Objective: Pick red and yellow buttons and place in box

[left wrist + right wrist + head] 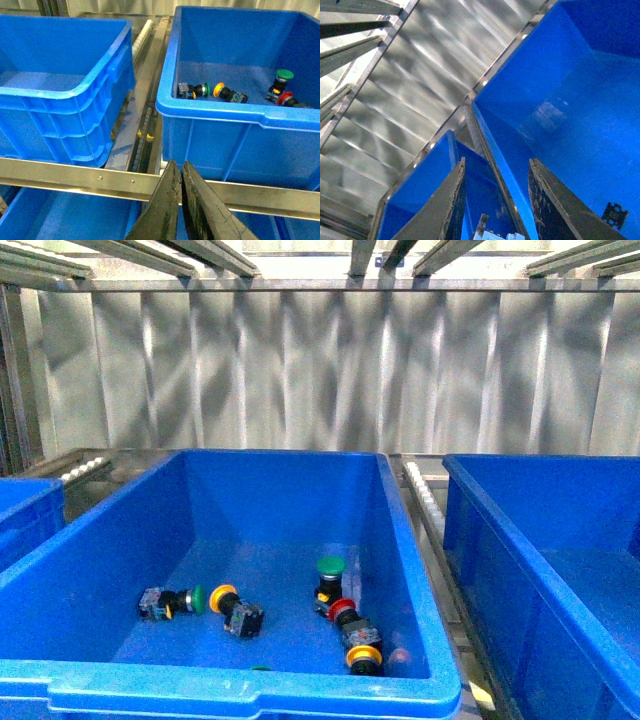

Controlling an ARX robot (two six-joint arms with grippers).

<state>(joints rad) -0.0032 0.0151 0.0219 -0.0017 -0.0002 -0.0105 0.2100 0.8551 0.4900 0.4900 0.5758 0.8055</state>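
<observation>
Still at the start, I judge: nothing is gripped, and every button lies in the middle blue bin (pixel 420 570). The right-hand blue bin (pixel 560 540) and the left-hand blue bin (pixel 75 60) flank it; which one is the target box I cannot tell.

Left gripper (pixel 181 200) hangs outside the middle bin's near wall, fingers pressed together, empty. Right gripper (pixel 495 200) has its fingers apart, nothing between them, tilted toward the corrugated metal wall (pixel 320 370).

On the bin floor: a yellow button (pixel 236 609) beside a green one (pixel 172 602) (leave that); a red button (pixel 345 613) below an upright green button (pixel 329 580); another yellow button (pixel 364 658) near the front wall.

Next move, as I see it: open the left fingers, clear the rim, descend on a yellow cap.

No brand, label or writing legible.
</observation>
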